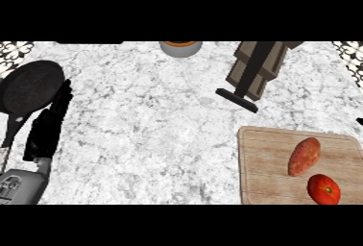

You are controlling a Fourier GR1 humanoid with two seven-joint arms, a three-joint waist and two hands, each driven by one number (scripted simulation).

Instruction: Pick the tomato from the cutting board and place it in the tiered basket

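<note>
The round, glossy red tomato [324, 189] lies on the pale wooden cutting board [264, 163] at the near right corner of the speckled marble surface [156, 125], just beside an oblong sweet potato [304, 156]. The left hand [48, 126] rests at the left edge, its black fingers straight and holding nothing.

A white-and-grey marbled counter [156, 129] fills the view — evenly lit, with soft shadows. Patterned black-and-white tile [16, 48] shows at both far corners — beyond the counter's edge.
</note>
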